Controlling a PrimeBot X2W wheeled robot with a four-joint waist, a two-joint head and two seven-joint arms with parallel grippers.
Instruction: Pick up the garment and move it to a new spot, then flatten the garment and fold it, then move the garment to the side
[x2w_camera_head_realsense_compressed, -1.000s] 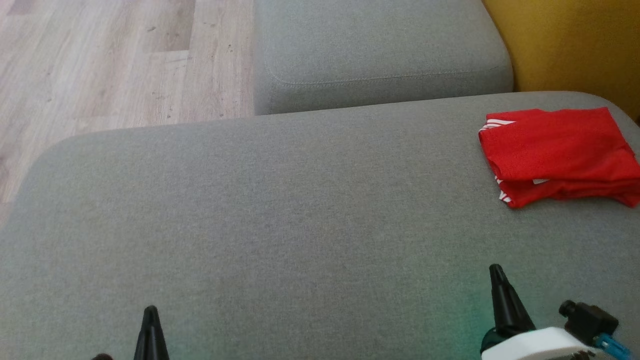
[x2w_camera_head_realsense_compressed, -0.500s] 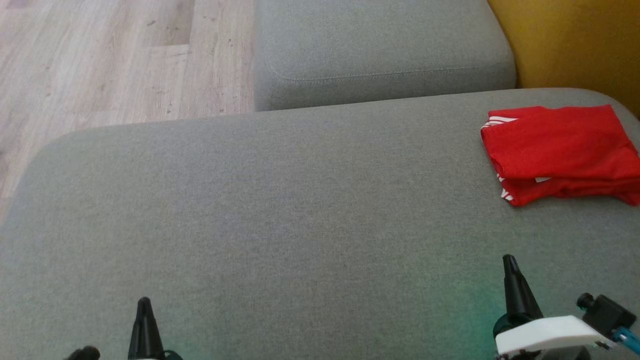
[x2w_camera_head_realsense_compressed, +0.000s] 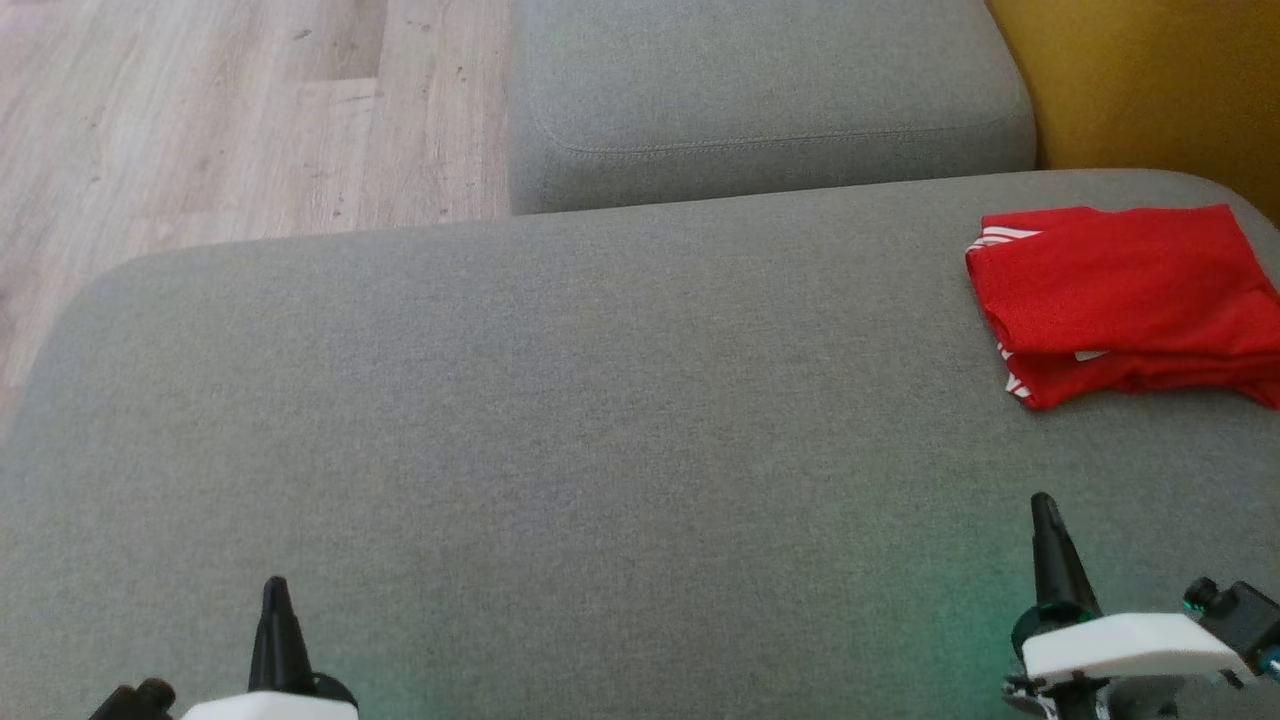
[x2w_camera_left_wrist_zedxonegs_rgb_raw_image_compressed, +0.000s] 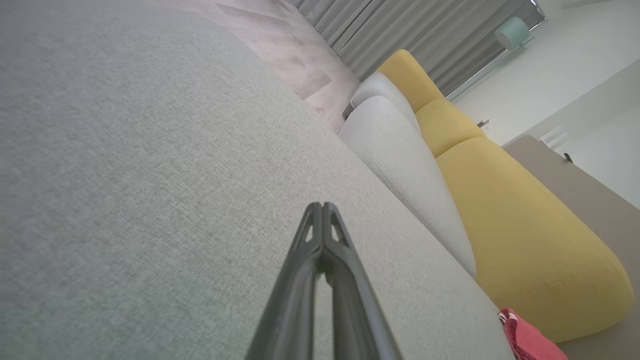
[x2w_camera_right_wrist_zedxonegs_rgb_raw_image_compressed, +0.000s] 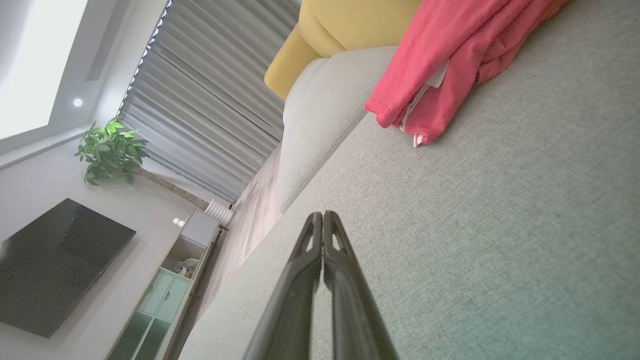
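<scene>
Red fabric garment with white stripes (x2w_camera_head_realsense_compressed: 1125, 290) lies neatly folded at the far right of the grey upholstered sofa seat (x2w_camera_head_realsense_compressed: 600, 400). Left gripper (x2w_camera_head_realsense_compressed: 273, 590) and right gripper (x2w_camera_head_realsense_compressed: 1043, 505) are pinched together, empty, well clear. The task looks essentially finished.

The head camera looks steeply down from above the near edge of the seat (x2w_camera_head_realsense_compressed: 600, 400), with the floor (x2w_camera_head_realsense_compressed: 200, 130) at far left. The left wrist camera, low over the seat and rolled sideways, faces far right along the left gripper (x2w_camera_left_wrist_zedxonegs_rgb_raw_image_compressed: 322, 206). The right wrist camera, equally low, faces far along the right gripper (x2w_camera_right_wrist_zedxonegs_rgb_raw_image_compressed: 321, 214). All three share the seat and the garment (x2w_camera_head_realsense_compressed: 1120, 290) (a mere corner in the left wrist view).
</scene>
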